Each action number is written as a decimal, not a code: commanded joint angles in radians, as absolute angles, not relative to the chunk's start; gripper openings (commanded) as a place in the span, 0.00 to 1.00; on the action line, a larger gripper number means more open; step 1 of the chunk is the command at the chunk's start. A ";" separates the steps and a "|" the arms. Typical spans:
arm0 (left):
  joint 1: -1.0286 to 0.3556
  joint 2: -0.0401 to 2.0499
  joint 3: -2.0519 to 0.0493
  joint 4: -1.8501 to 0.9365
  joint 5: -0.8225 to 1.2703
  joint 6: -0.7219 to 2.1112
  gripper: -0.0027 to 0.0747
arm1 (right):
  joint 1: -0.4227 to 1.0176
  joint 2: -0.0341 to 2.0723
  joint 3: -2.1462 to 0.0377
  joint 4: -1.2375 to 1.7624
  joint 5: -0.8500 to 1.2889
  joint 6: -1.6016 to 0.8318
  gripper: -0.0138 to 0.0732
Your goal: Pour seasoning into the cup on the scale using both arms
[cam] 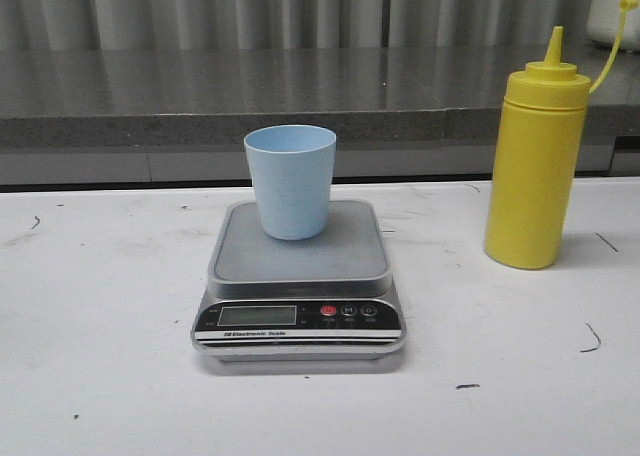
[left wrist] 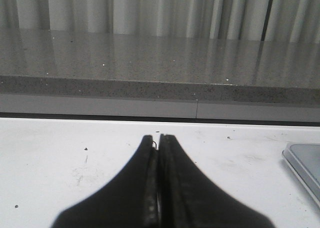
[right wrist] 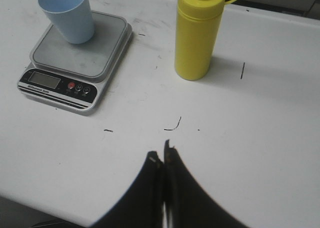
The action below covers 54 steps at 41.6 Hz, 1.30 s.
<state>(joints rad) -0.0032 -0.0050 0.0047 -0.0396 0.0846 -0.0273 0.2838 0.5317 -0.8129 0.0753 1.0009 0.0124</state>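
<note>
1. The yellow seasoning (cam: 535, 166) bottle stands upright on the white counter (cam: 100, 356), to the right of the scale (cam: 298, 286) and apart from it, within my right arm's reach, I judge.
2. The pale blue cup (cam: 291, 180) sits upright on the scale's platform, ready to receive.
3. My left gripper (left wrist: 158, 138) and right gripper (right wrist: 161, 155) are both closed, empty.
4. Only the wrist views show my grippers; the left one catches just a scale corner.

Neither arm appears in the front view, while each wrist view shows its own dark gripper, the left gripper (left wrist: 159, 137) and the right gripper (right wrist: 161, 150), with fingers pressed together, holding nothing, poised above the white table (left wrist: 60, 158) without touching it.
</note>
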 commanded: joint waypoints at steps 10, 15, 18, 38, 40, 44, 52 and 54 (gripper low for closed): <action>-0.002 -0.022 0.029 -0.041 0.000 -0.037 0.01 | 0.238 0.478 -0.768 -0.029 0.831 -0.007 0.08; -0.002 -0.022 0.029 -0.041 0.000 -0.037 0.01 | 0.170 0.375 -0.613 -0.066 0.609 -0.007 0.08; -0.002 -0.022 0.029 -0.041 0.000 -0.037 0.01 | 0.132 0.299 -0.495 -0.074 0.452 -0.007 0.08; -0.002 -0.022 0.029 -0.041 0.000 -0.037 0.01 | 0.020 -0.026 -0.017 -0.051 0.013 0.000 0.08; -0.002 -0.022 0.029 -0.041 0.000 -0.037 0.01 | 0.020 -0.026 0.003 -0.051 -0.012 0.000 0.08; -0.002 -0.022 0.029 -0.041 0.000 -0.037 0.01 | 0.020 -0.026 0.021 -0.051 -0.035 0.000 0.08; -0.002 -0.022 0.029 -0.041 0.000 -0.037 0.01 | 0.020 -0.026 0.021 -0.049 -0.045 0.000 0.08; -0.002 -0.022 0.029 -0.041 0.000 -0.037 0.01 | 0.019 -0.026 0.021 -0.049 -0.045 0.005 0.08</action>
<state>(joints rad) -0.0032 -0.0050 0.0047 -0.0396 0.0846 -0.0273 0.0279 -0.0105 0.0270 -0.0533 0.0446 0.0070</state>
